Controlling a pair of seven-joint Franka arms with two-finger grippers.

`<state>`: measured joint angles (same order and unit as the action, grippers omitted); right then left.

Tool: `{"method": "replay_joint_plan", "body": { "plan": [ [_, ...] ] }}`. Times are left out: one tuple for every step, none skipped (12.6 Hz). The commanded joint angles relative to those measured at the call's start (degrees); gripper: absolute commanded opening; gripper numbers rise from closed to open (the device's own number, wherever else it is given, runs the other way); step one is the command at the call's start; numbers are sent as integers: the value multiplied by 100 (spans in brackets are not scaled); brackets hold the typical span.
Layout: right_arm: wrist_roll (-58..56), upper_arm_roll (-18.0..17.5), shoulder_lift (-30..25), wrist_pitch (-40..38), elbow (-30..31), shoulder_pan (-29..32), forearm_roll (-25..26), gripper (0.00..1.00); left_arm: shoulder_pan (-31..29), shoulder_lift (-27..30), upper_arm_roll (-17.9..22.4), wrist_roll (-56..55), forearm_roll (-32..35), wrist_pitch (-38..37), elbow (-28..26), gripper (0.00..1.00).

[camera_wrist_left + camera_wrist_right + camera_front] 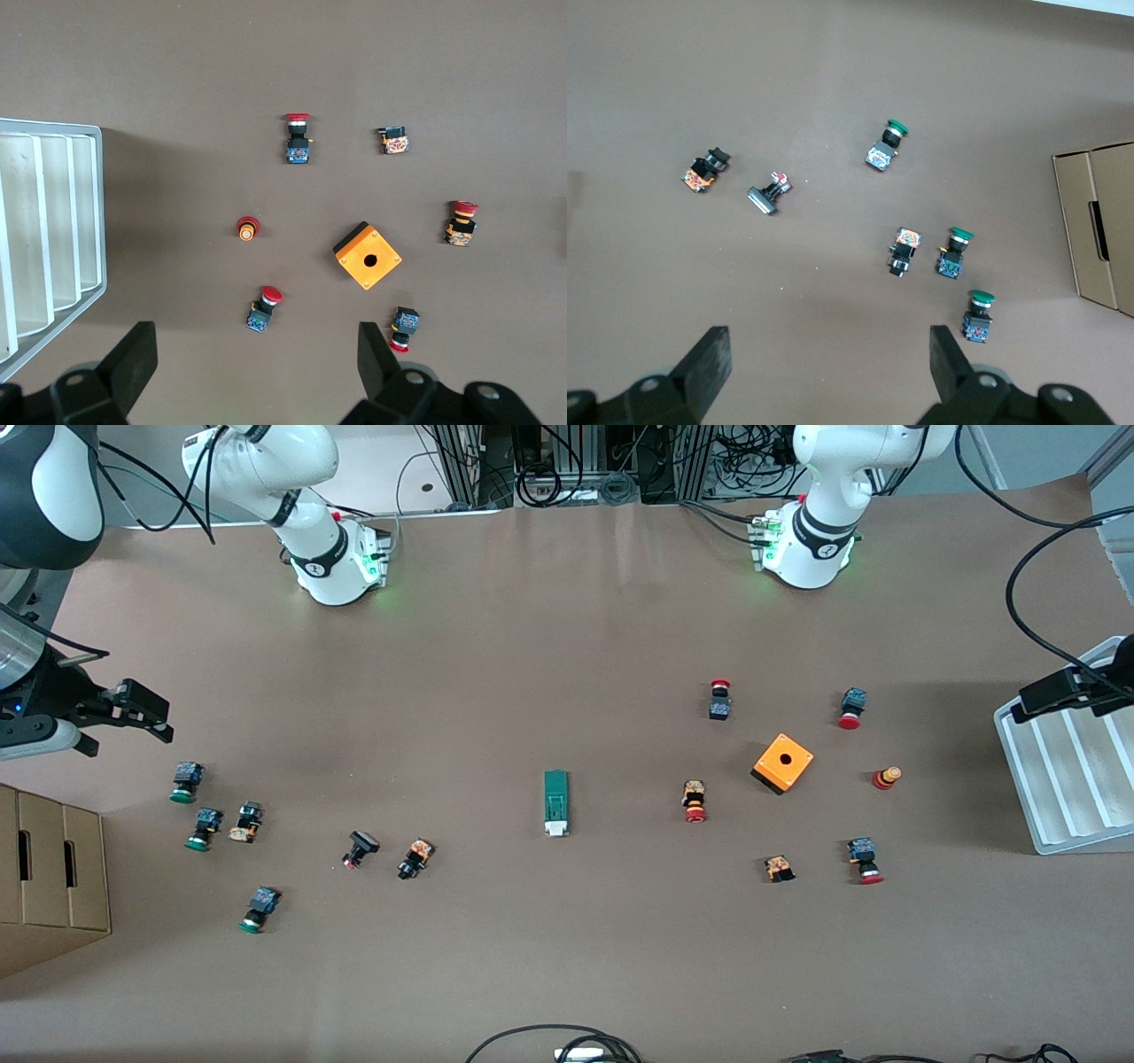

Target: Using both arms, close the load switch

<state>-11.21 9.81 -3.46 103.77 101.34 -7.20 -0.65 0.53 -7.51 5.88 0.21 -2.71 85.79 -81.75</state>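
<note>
My two arms hang high at either end of the brown table, both waiting, neither holding anything. My left gripper spreads its jaws wide above the left arm's end of the table, beside the white ridged tray that sits at that edge. Under those open fingers lie an orange box with a hole and a scatter of red-capped push buttons, one just beneath the tip of the other finger. My right gripper also stands wide open, over the right arm's end of the table, near a cardboard box at that edge. Below it lie three green-capped push buttons, two of them close together, and a couple of black-and-orange parts lying farther off. The load switch, a narrow green block with its white sliding piece at the end nearer the front camera, lies flat in the middle of the table, well apart from both of my grippers and roughly midway between them. It sits alone on the brown surface, touching nothing, with the orange box toward my left gripper and the black-and-orange parts toward my right one.
</note>
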Motion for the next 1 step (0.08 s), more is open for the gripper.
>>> {"method": "replay_joint_plan", "body": {
  "plan": [
    [13,3,91,-103,-133,26,152,100,-18,145,-25,-57,52,17,-131,100]
  ]
}}
